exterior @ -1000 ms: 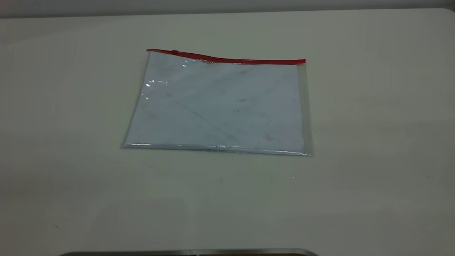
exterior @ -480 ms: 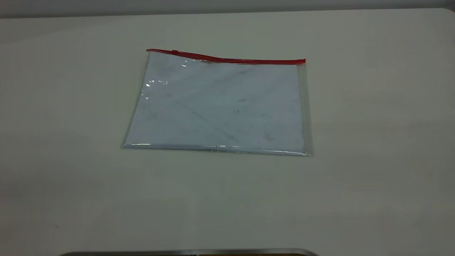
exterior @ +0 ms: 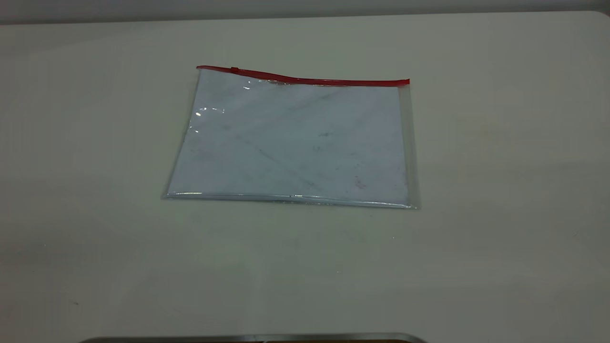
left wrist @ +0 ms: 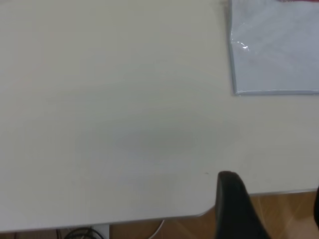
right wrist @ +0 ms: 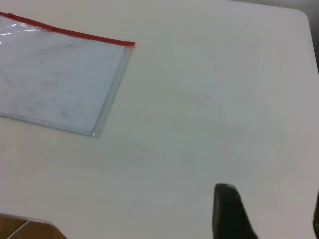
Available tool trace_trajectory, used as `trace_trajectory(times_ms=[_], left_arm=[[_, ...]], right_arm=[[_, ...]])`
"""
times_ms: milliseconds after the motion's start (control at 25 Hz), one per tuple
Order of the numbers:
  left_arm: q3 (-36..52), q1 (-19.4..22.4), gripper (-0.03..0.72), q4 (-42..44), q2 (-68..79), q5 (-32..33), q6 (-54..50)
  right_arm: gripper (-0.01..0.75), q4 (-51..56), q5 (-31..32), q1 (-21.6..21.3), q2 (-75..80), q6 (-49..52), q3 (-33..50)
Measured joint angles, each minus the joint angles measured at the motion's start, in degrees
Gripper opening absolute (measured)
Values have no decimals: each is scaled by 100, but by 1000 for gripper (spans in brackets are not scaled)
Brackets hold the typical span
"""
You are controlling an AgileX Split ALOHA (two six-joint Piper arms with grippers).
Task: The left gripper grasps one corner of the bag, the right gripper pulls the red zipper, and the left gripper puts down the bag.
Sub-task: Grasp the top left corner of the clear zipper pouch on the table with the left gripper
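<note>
The bag (exterior: 290, 143), a clear pouch with white paper inside, lies flat on the white table. The red zipper (exterior: 314, 81) runs along its far long edge, with the small slider tab (exterior: 234, 69) near the left end. Neither gripper shows in the exterior view. In the left wrist view the left gripper (left wrist: 271, 181) is open and empty above the table's near edge, well apart from the bag's corner (left wrist: 274, 50). In the right wrist view the right gripper (right wrist: 269, 191) is open and empty over bare table, far from the bag (right wrist: 55, 84) and its red zipper (right wrist: 75, 34).
The white table (exterior: 500, 190) spreads wide around the bag. A metal edge (exterior: 252, 337) lies at the bottom of the exterior view. The left wrist view shows the table's rounded corner (left wrist: 199, 214) with wooden floor (left wrist: 289, 214) beyond it.
</note>
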Motion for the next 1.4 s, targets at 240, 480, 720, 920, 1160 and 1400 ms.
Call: trace_trajectory(times_ms=[240, 480, 720, 920, 1160, 1400], left_arm=[[0, 0, 443, 0, 0, 0, 0], [0, 0, 443, 0, 0, 0, 0], [0, 0, 443, 0, 0, 0, -15], [-74, 0, 443, 0, 760, -326, -138], [-474, 0, 445, -113, 3109, -1801, -2], [-944, 0, 503, -540, 5273, -2781, 685]], right_arm=[[435, 0, 0, 0, 0, 0, 0], [435, 40, 0, 0, 0, 0, 0], [413, 223, -21, 0, 0, 0, -6], [412, 859, -794, 0, 859, -145, -79], [467, 1529, -2371, 0, 3173, -1308, -81], [538, 3619, -4002, 171, 5615, -3897, -183]])
